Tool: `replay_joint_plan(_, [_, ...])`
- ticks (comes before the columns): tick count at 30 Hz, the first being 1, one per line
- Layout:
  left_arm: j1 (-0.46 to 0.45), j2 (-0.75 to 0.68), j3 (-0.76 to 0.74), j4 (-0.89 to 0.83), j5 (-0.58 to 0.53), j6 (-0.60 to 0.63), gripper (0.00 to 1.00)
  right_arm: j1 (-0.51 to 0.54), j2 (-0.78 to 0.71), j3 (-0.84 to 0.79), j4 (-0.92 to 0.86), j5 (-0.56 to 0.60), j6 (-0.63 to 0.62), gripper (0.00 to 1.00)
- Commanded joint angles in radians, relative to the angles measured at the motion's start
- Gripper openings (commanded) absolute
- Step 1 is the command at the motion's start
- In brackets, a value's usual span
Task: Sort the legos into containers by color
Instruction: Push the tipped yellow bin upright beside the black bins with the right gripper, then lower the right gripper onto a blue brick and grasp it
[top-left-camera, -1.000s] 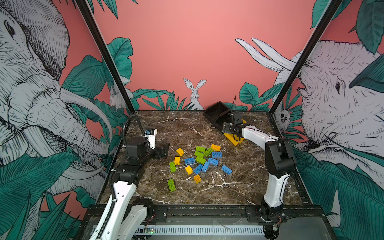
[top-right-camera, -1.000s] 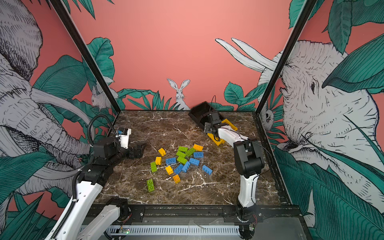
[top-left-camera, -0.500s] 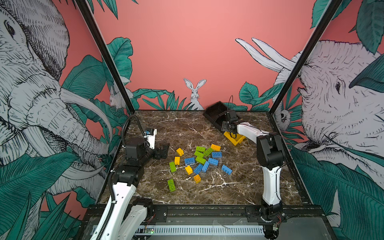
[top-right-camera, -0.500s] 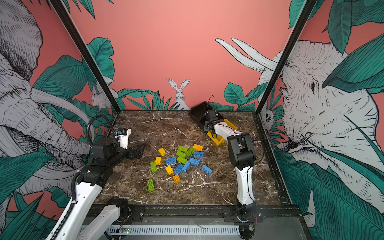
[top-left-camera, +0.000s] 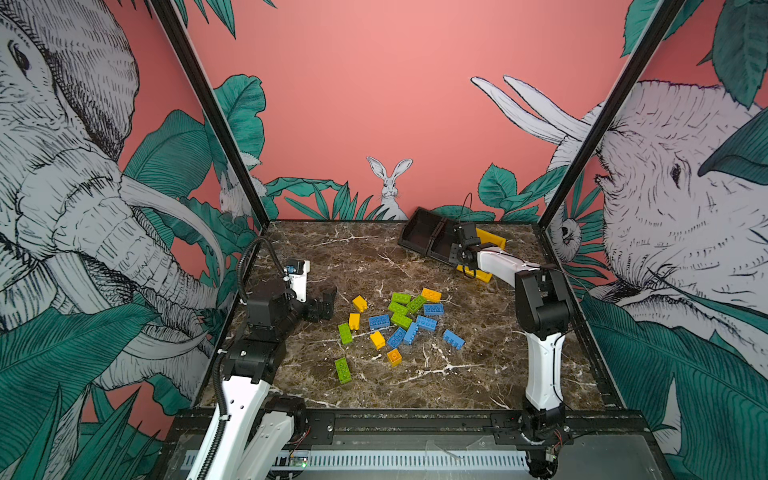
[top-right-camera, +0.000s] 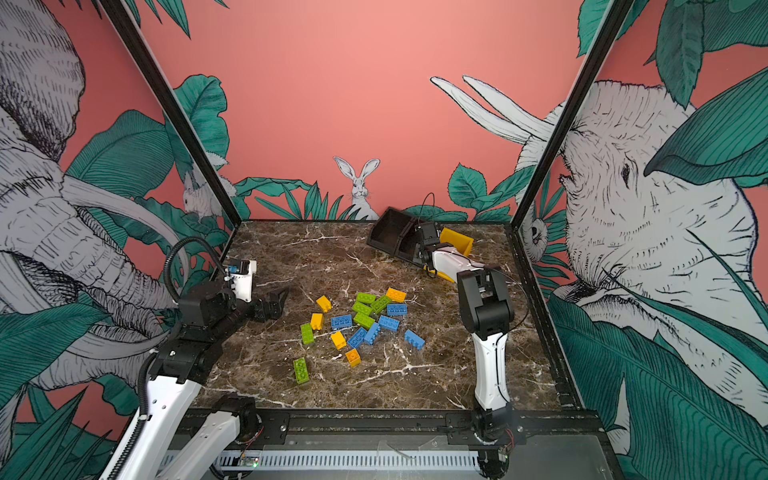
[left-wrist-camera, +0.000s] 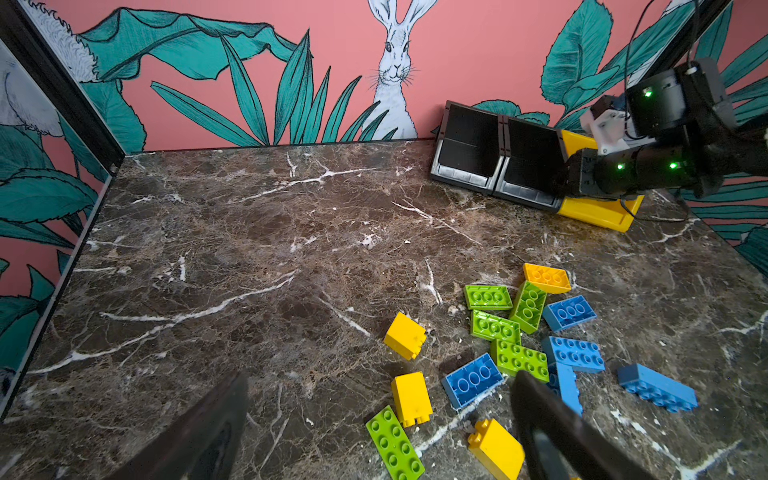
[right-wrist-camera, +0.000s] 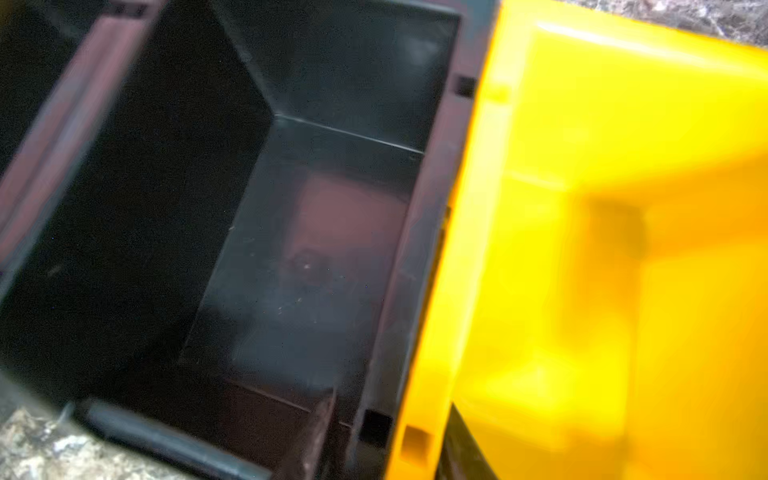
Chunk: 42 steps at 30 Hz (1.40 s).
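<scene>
1. Bricks (top-left-camera: 399, 320) in green, yellow and blue lay loose on the marble table (top-left-camera: 332, 249), bunched around its middle.
2. One green brick (top-left-camera: 343, 370) lay apart from the bunch, nearer the front edge. One blue brick (top-left-camera: 453, 338) sat just off the bunch on the right arm's side.
3. The bins stood at the back right, close to the back wall. Two black bins (top-left-camera: 415, 245) were joined side by side, and the yellow bin (top-left-camera: 492, 241) touched the right-hand black one.
4. The left pincer (top-left-camera: 326, 302) hung high over the table, left of the bunch and near the outer yellow bricks. Its fingers (left-wrist-camera: 208, 432) were spread wide with nothing between them.
5. The right pincer (right-wrist-camera: 386, 438) was down at the bins. In the right wrist view one finger was inside the black bin and the other inside the yellow bin, so it straddled the two walls where they meet.
6. Whether it was clamped on those walls or just around them I couldn't tell, the view was too blurred.
</scene>
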Motion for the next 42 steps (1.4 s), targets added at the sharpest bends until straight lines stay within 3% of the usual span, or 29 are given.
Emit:
replay_joint_plan(1, [0.000, -0.012, -0.012, 0.029, -0.002, -0.010, 0.99, 0.004, -0.054, -0.059, -0.036, -0.031, -0.029, 0.28])
replay_joint_plan(6, [0.001, -0.011, -0.012, 0.032, 0.018, -0.014, 0.99, 0.004, -0.141, -0.175, -0.025, -0.055, -0.076, 0.22])
replay_joint_plan(21, [0.001, -0.028, -0.024, 0.046, 0.044, -0.021, 0.99, 0.006, -0.261, -0.334, -0.043, -0.085, -0.195, 0.24])
replay_joint_plan(22, [0.001, -0.027, -0.024, 0.047, 0.043, -0.019, 0.99, 0.006, -0.266, -0.336, -0.041, -0.087, -0.196, 0.26])
replay_joint_plan(25, [0.000, -0.027, -0.024, 0.049, 0.043, -0.018, 0.99, 0.005, -0.272, -0.336, -0.047, -0.101, -0.201, 0.46])
replay_joint_plan(29, [0.000, -0.024, -0.025, 0.053, 0.046, -0.021, 0.99, 0.005, -0.323, -0.328, -0.071, -0.103, -0.222, 0.56])
replay_joint_plan(33, [0.001, -0.017, -0.020, 0.063, 0.064, -0.018, 0.99, 0.006, -0.426, -0.351, -0.102, -0.119, -0.241, 0.59])
replay_joint_plan(36, [0.000, 0.001, -0.012, 0.071, 0.088, -0.016, 0.99, 0.008, -0.591, -0.446, -0.104, -0.159, -0.244, 0.62])
replay_joint_plan(42, [-0.001, 0.094, 0.006, 0.171, 0.189, -0.046, 0.99, 0.026, -0.882, -0.628, -0.195, -0.329, -0.285, 0.64])
